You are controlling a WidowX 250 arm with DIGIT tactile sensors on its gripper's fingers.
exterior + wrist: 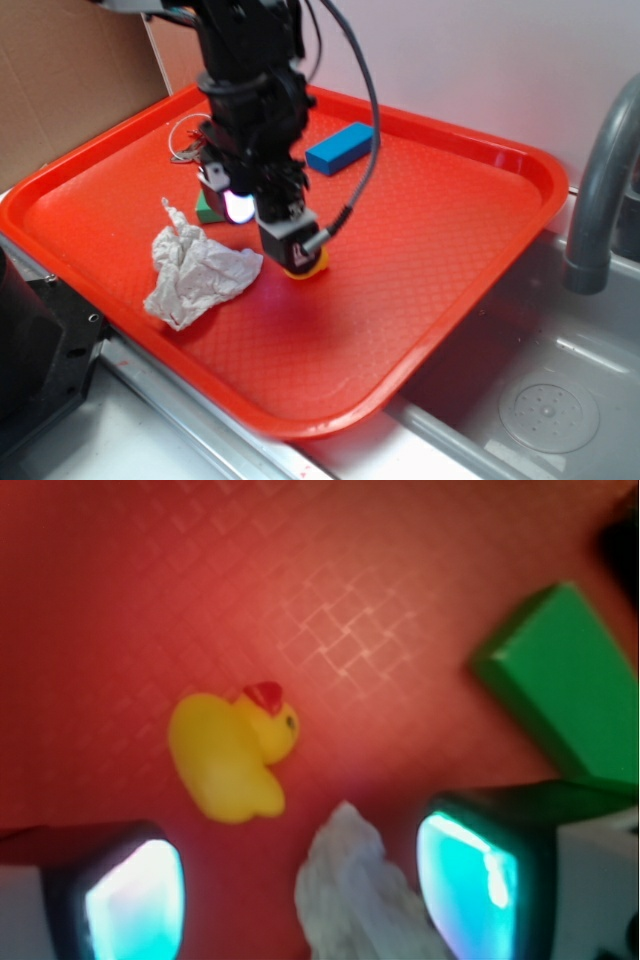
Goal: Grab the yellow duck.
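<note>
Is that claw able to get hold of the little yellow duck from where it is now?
Probably yes. The gripper is open just above the yellow duck, which lies clear on the tray. The crumpled paper sits close and might get nipped.

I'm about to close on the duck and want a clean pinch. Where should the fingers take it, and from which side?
Take the duck across its rounded body, coming straight down from above. It lies on its side on the tray, beak sideways, so the broad body is the biggest target; the small head would probably slip. Keep the open gripper clear of the crumpled paper between the fingers.
</note>
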